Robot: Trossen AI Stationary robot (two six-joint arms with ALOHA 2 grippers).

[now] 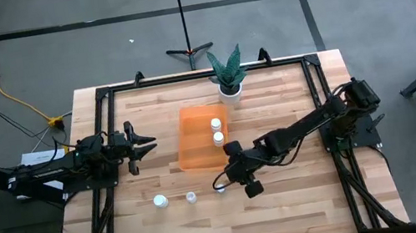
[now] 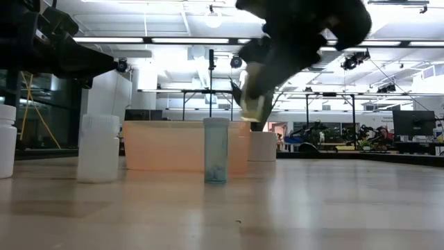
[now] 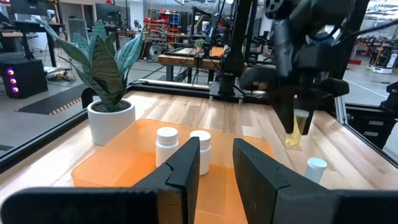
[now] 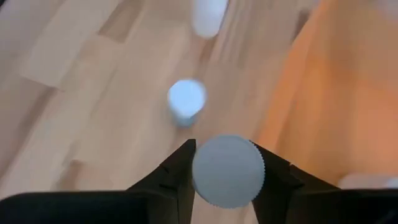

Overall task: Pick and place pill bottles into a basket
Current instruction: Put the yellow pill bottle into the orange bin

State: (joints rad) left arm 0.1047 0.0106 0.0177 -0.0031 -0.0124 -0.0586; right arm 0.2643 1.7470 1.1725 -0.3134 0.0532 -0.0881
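My right gripper (image 1: 224, 182) is shut on a small bottle (image 2: 252, 104) with a white cap and a pale yellowish body. It holds it above the table beside the near right corner of the orange bin (image 1: 199, 148). Two white bottles (image 1: 215, 123) (image 1: 217, 138) stand inside the bin on their bases. Three more stand on the table near its front (image 1: 160, 201) (image 1: 191, 196). In the low view one white bottle (image 2: 5, 141) stands at the left edge. My left gripper (image 1: 145, 145) is open and empty at the left of the bin. My right gripper pinches the bottle's ribbed white cap (image 4: 227, 170) between its two fingers, one on each side of the cap. The fingers (image 2: 258, 66) come from above, slanting down. The bottle hangs below them, tilted, clear of the table.
A white plant pot (image 1: 229, 89) with green leaves stands just beyond the bin's far right corner. A black frame (image 1: 104, 100) runs around the table top. Bare wood lies at the front and right of the table.
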